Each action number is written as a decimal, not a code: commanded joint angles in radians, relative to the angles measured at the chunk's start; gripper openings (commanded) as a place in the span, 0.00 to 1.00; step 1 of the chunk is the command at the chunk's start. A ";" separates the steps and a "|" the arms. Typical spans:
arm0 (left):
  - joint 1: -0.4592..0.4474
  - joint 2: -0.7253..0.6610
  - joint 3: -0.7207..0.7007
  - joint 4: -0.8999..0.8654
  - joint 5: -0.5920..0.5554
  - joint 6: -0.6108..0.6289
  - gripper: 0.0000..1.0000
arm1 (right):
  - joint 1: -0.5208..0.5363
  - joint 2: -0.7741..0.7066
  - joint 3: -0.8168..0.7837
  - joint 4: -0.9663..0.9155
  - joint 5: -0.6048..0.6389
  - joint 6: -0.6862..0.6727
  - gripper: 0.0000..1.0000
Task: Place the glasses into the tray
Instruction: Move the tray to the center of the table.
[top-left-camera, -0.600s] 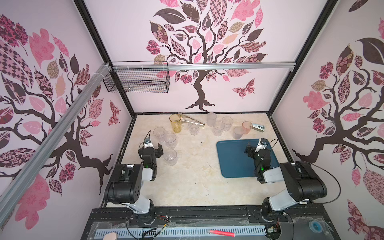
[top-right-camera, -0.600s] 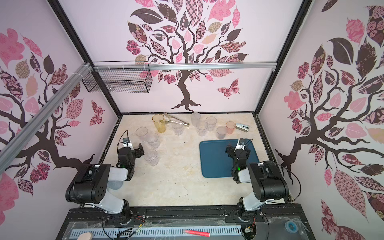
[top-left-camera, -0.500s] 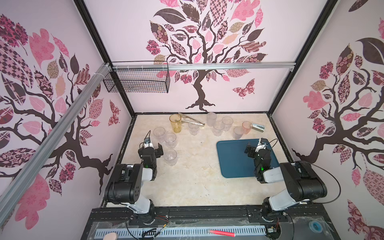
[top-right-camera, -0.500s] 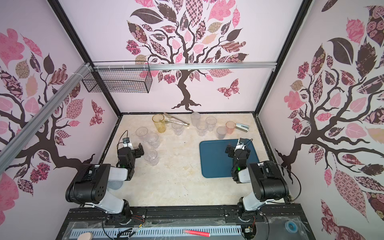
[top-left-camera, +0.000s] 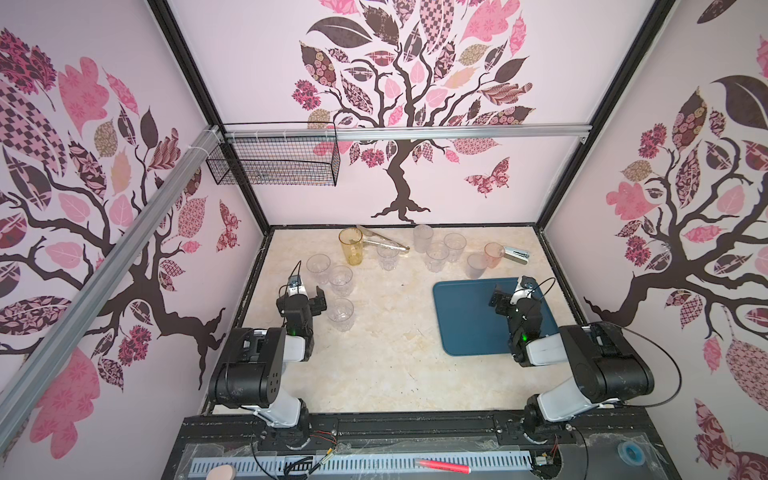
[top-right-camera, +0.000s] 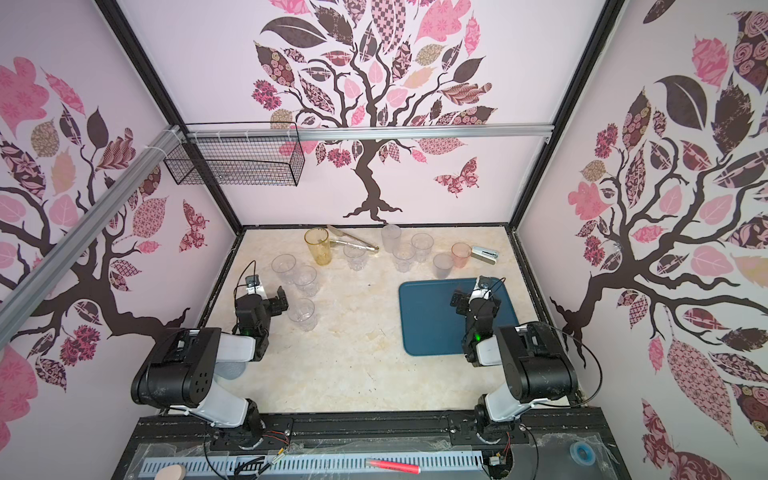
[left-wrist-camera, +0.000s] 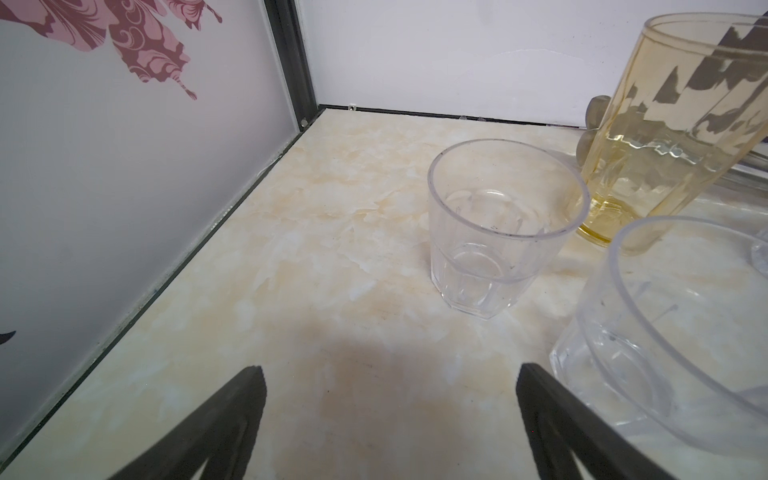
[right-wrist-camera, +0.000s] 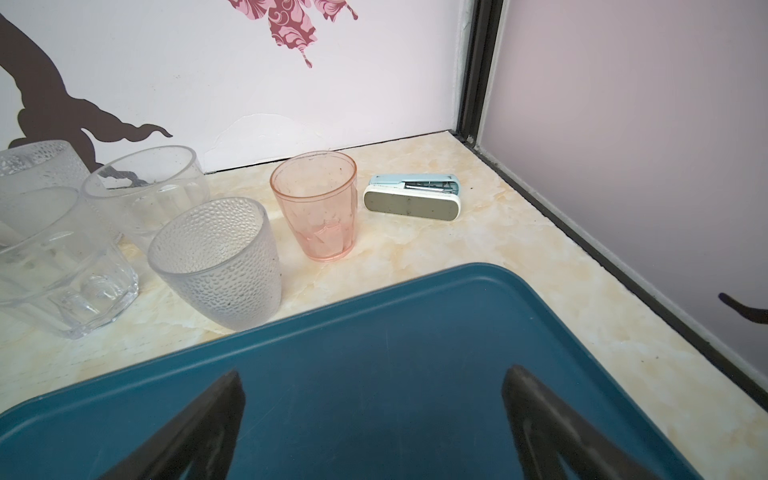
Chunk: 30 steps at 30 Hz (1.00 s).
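Glasses (top-left-camera: 437, 256) all stand upright on the marbled tabletop (top-left-camera: 395, 365); none is in the tray (top-left-camera: 465, 328). Reading the back wall (top-left-camera: 457, 199) as 12 o'clock in both top views, the tray lies flat at 3 o'clock from the table's middle. My right gripper (top-left-camera: 512, 293) hovers over its 1 o'clock corner, jaws spread wide with nothing between them.

Just past the tray's far edge stands a frosted glass (right-wrist-camera: 216, 266), with the pink glass (right-wrist-camera: 316, 205) at its 2 o'clock and a small stapler (right-wrist-camera: 411, 195) at 3 o'clock from the pink one. More glasses cluster at the tray's 11 o'clock. The amber glass (top-left-camera: 351, 247) stands near the back wall, steel tongs (top-left-camera: 382, 241) lying at its 3 o'clock.

My left gripper (left-wrist-camera: 388, 374) is also wide open and empty, low over the table's 9 o'clock side. One clear glass (left-wrist-camera: 507, 232) stands at its 12 o'clock, a nearer clear glass (left-wrist-camera: 685, 332) just beside my finger at 2 o'clock, and a third clear glass (top-left-camera: 340, 314) at 4 o'clock.
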 joint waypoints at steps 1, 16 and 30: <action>0.004 -0.008 0.020 0.008 0.005 -0.010 0.98 | 0.006 0.002 0.020 0.007 0.015 -0.007 1.00; -0.007 -0.024 0.004 0.047 -0.046 -0.009 0.98 | 0.004 -0.022 0.001 0.033 0.026 -0.008 1.00; -0.091 -0.415 0.000 -0.320 -0.213 -0.095 0.98 | 0.014 -0.453 0.132 -0.605 0.094 0.199 1.00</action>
